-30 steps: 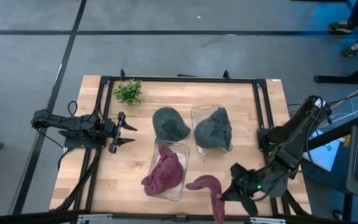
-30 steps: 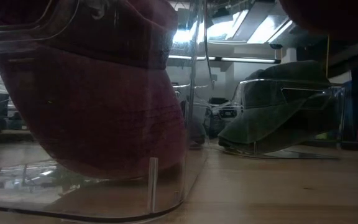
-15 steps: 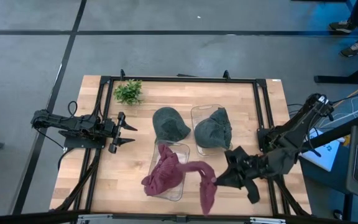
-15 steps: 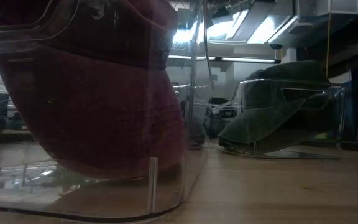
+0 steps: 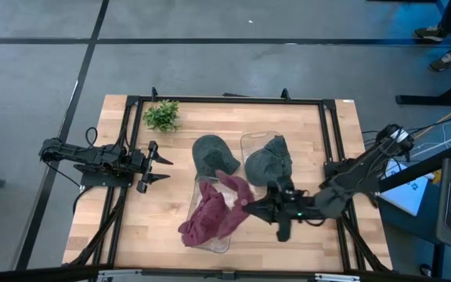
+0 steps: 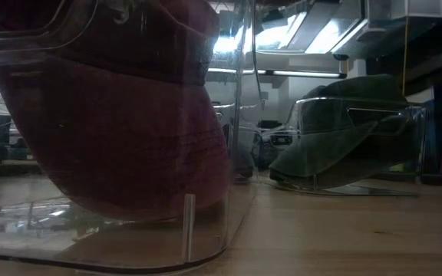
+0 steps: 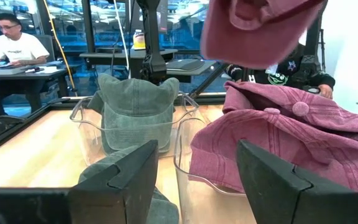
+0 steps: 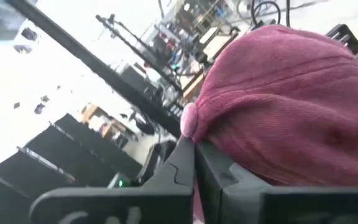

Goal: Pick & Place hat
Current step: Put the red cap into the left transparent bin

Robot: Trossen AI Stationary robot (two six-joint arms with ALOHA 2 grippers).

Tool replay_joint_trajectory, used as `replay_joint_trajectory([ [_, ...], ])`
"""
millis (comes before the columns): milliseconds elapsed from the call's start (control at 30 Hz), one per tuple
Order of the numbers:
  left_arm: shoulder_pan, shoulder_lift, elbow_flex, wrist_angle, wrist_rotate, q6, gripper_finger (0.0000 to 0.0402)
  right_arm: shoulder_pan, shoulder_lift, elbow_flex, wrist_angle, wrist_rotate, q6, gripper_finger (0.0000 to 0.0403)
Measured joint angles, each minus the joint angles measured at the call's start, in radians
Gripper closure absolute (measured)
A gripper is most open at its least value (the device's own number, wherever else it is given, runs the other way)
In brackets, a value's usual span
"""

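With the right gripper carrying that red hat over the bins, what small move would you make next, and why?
Probably lower it a little, then open. The right gripper is shut on the red hat, which hangs over the clear bin already holding another red hat. The left gripper waits open at the table's left.

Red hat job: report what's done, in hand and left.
Done: one red hat lies in the near clear bin, one green hat in the far bin. In hand: the right gripper holds a second red hat over the near bin. Left: releasing it; another green hat on the table.
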Motion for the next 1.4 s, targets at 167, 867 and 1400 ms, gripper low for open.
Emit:
replay_joint_trajectory([
  [167, 0.0, 0.0, 0.0, 0.0, 0.0, 0.0, 0.0188, -0.033, 0.088, 0.0, 0.092, 0.0, 0.048, 0.0401],
  [867, 0.0, 0.0, 0.0, 0.0, 0.0, 0.0, 0.0192, -0.092, 0.302, 0.0, 0.285, -0.016, 0.172, 0.04],
  [1400, 0.0, 0.0, 0.0, 0.0, 0.0, 0.0, 0.0188, -0.093, 0.472, 0.0, 0.512, -0.005, 0.218, 0.04],
])
